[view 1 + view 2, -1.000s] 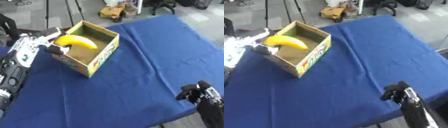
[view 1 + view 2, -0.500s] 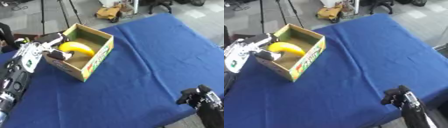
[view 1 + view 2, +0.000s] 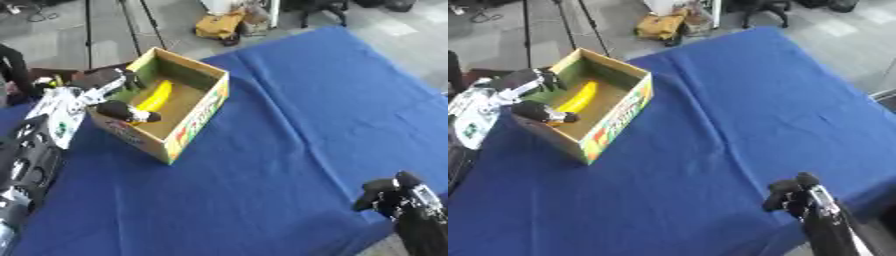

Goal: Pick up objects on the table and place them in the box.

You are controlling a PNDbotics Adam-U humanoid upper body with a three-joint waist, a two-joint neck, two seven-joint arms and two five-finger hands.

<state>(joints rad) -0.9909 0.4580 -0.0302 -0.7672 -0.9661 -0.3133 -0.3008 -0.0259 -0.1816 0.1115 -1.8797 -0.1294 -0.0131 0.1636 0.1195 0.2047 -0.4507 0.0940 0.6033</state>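
Banana [image 3: 156,97] lying inside the box [image 3: 198,112] at ten o'clock; left hand [image 3: 112,95] spread open over its rim, released. Right hand [image 3: 392,192] clenched, idle at five o'clock. Nothing else visible left on the blue table [image 3: 297,105].

The left hand [image 3: 531,97] is at the near left rim of the box [image 3: 614,120], its fingers spread and holding nothing. The banana [image 3: 577,99] lies in the box, just beside the fingers. The right hand [image 3: 791,194], with curled fingers, is well apart above the blue cloth [image 3: 728,100].
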